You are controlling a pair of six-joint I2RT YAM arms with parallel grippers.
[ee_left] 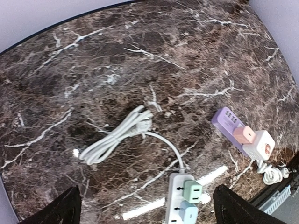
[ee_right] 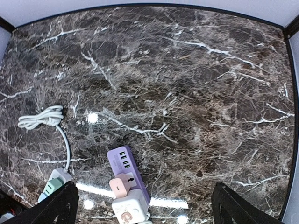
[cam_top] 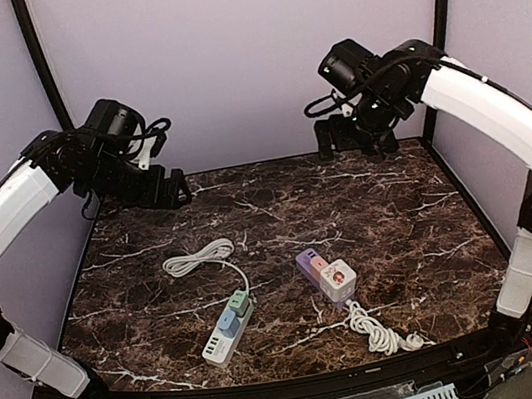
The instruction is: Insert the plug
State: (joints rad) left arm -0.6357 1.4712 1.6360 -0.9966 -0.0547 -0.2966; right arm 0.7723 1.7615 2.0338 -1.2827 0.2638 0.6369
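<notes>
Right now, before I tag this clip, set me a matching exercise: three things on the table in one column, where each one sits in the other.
Things
1. green plug
2. pink plug
3. bundled white cable

Places
A. seated in the purple power strip
B. lying loose on the table
C. seated in the white power strip, beside the blue plug

Pairs: 1-C, 2-A, 3-B
</notes>
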